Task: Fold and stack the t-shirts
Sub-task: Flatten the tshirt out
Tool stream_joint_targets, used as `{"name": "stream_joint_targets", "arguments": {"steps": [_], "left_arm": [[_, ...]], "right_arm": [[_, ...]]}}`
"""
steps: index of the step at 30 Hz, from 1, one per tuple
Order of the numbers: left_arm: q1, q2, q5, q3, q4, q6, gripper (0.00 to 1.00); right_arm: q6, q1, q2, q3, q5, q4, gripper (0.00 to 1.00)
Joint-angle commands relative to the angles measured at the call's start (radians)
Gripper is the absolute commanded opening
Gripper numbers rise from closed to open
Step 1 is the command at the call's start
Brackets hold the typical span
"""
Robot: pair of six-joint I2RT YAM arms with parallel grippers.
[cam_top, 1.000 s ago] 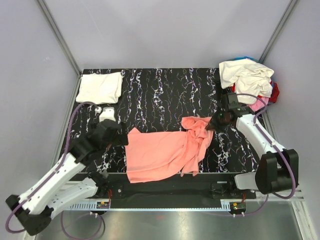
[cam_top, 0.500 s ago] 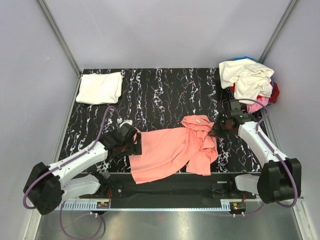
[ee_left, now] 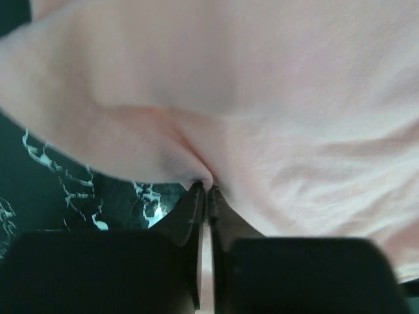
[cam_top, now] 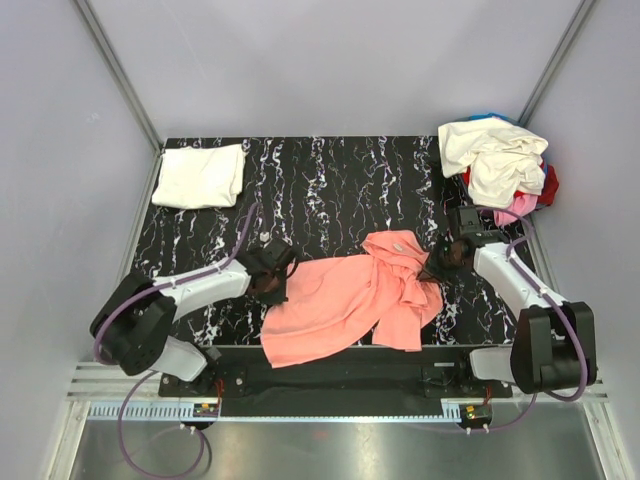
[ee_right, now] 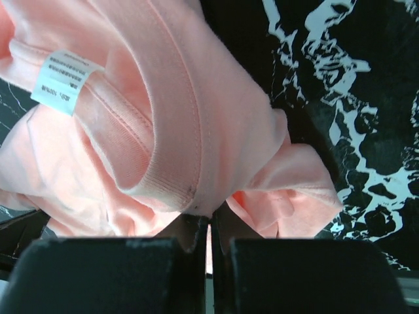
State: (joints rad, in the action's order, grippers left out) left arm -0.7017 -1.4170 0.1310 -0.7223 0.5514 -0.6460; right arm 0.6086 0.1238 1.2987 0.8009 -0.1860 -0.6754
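Both pinches look thin

The left gripper (ee_left: 204, 191) and right gripper (ee_right: 209, 221) each clamp an edge of the salmon-pink t-shirt (cam_top: 330, 305), bunched at the table's (cam_top: 330, 180) near middle. Pull too hard and I reckon the cloth slips out.

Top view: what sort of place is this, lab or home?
Probably a lab test cell: grey walls on metal posts box in a marbled table, left arm and right arm bolted at its near edge.
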Motion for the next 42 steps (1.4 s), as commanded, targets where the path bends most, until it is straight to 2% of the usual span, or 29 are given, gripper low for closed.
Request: {"name": "stream_joint_targets", "arguments": {"steps": [1, 5, 8, 12, 20, 22, 23, 24, 26, 27, 29, 30, 32, 38, 42], "left_arm": [[0.018, -0.104, 0.045, -0.104, 0.007, 0.06, 0.0], [0.076, -0.19, 0.085, -0.198, 0.042, 0.112, 0.0], [0.158, -0.243, 0.091, -0.278, 0.062, 0.16, 0.0], [0.272, -0.328, 0.038, -0.437, 0.088, 0.226, 0.0], [0.312, -0.427, 0.033, -0.682, 0.217, 0.261, 0.0], [0.312, -0.434, 0.03, -0.703, 0.245, 0.263, 0.07], [0.312, -0.43, 0.025, -0.7, 0.249, 0.259, 0.26], [0.311, -0.418, 0.024, -0.691, 0.251, 0.258, 0.36], [0.312, -0.355, 0.032, -0.636, 0.242, 0.247, 0.56], [0.312, -0.326, 0.035, -0.614, 0.225, 0.243, 0.62], [0.312, -0.236, 0.045, -0.56, 0.223, 0.229, 0.68], [0.312, -0.203, 0.047, -0.54, 0.228, 0.221, 0.75], [0.309, -0.096, 0.048, -0.462, 0.232, 0.191, 0.8], [0.298, 0.168, -0.046, -0.177, 0.164, 0.079, 0.81], [0.258, 0.286, -0.073, -0.027, 0.114, -0.001, 0.79]], "right_arm": [[-0.035, -0.035, 0.036, 0.06, -0.026, 0.034, 0.0], [-0.052, -0.068, 0.077, 0.087, -0.043, 0.039, 0.0], [-0.059, -0.084, 0.114, 0.11, -0.049, 0.046, 0.0], [-0.064, -0.101, 0.174, 0.145, -0.061, 0.056, 0.0], [-0.072, -0.101, 0.284, 0.251, -0.059, 0.047, 0.0], [-0.076, -0.101, 0.29, 0.268, -0.07, 0.034, 0.01], [-0.084, -0.099, 0.287, 0.276, -0.073, 0.03, 0.06], [-0.089, -0.099, 0.283, 0.279, -0.075, 0.022, 0.31], [-0.098, -0.101, 0.252, 0.281, -0.064, 0.005, 0.56], [-0.101, -0.101, 0.241, 0.282, -0.044, -0.01, 0.7], [-0.113, -0.099, 0.206, 0.285, -0.03, -0.024, 0.73], [-0.115, -0.099, 0.194, 0.287, -0.011, -0.047, 0.74], [-0.119, -0.101, 0.151, 0.287, 0.006, -0.061, 0.75], [-0.107, -0.101, 0.012, 0.215, 0.025, -0.085, 0.74], [-0.107, -0.101, -0.029, 0.147, 0.019, -0.053, 0.71]]}}
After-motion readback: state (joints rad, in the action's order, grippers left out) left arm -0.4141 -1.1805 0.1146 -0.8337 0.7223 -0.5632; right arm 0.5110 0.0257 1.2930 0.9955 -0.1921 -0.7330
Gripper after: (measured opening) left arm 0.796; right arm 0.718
